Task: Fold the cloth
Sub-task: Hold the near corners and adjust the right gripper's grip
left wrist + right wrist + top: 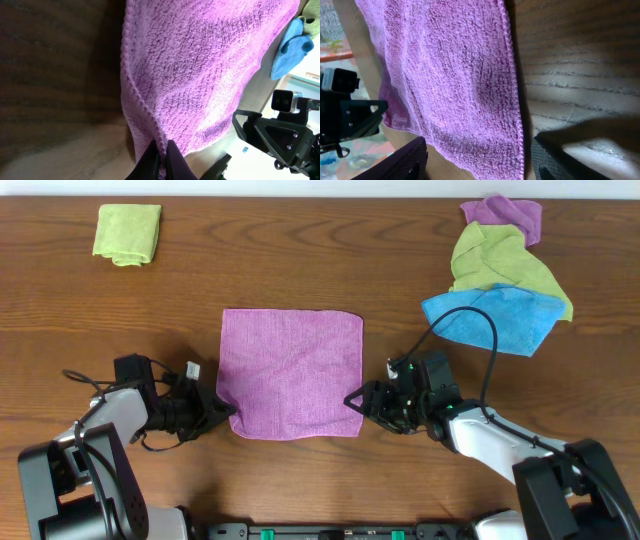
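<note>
A pink-purple cloth (290,370) lies flat and spread in the middle of the table. My left gripper (226,412) is at the cloth's near left corner and is shut on its hemmed edge, as the left wrist view (161,154) shows. My right gripper (358,402) is at the near right corner. Its fingers are open, one on each side of the cloth's corner (517,150), without pinching it. The cloth fills part of both wrist views (200,65).
A folded lime-green cloth (128,233) lies at the far left. A pile of purple (505,215), lime-green (500,260) and blue (495,318) cloths lies at the far right. The table's near edge is at the bottom of the overhead view.
</note>
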